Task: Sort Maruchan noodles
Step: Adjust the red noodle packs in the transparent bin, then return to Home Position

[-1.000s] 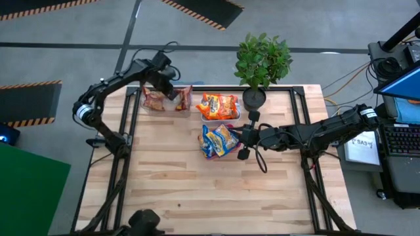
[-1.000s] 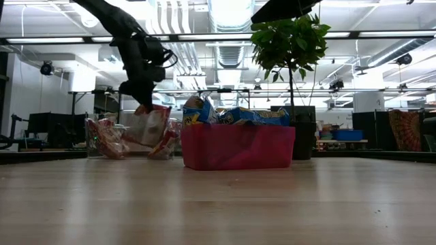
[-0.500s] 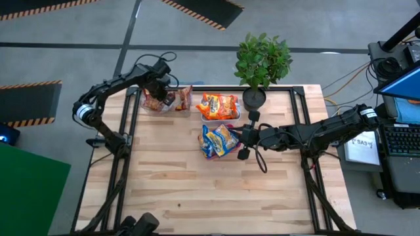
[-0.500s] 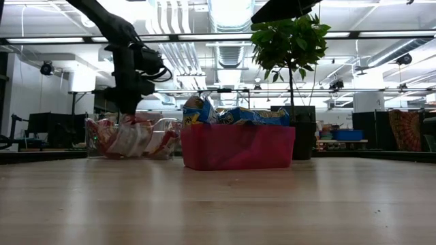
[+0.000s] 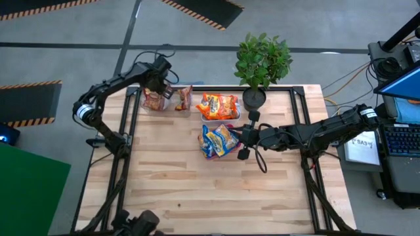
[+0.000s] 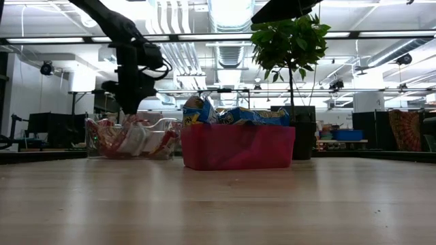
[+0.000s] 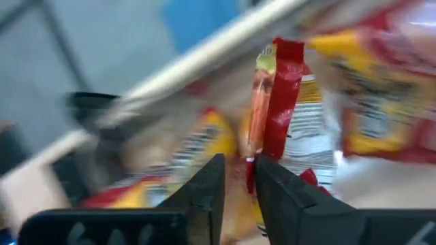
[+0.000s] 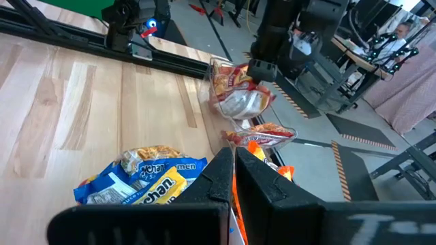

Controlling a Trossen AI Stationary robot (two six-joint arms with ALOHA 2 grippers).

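Note:
My left gripper (image 5: pixel 163 87) (image 6: pixel 129 109) (image 7: pixel 238 180) hovers just above the clear tray (image 6: pixel 102 139) at the table's far left. Its fingers are a narrow gap apart and still touch the edge of a packet. Reddish-pink Maruchan packets (image 5: pixel 154 99) (image 6: pixel 133 136) lie heaped in that tray. One of them (image 5: pixel 184 98) (image 7: pixel 276 102) stands on its edge. Orange packets (image 5: pixel 218 105) lie at the far middle, and blue-and-yellow packets (image 5: pixel 218 139) (image 8: pixel 143 177) fill the red tray (image 6: pixel 238 146). My right gripper (image 5: pixel 239 139) (image 8: pixel 233 167) waits shut, just right of the blue packets.
A potted plant (image 5: pixel 262 59) (image 6: pixel 293 47) stands at the far edge, right of the orange packets and close behind my right gripper. The near half of the wooden table (image 5: pixel 216 196) is bare board.
My left gripper has moved left over the clear tray and dipped toward it. The reddish-pink packet that hung below its fingers a second ago now rests in the tray among the others, its edge still between the opening fingers. My right arm has kept still.

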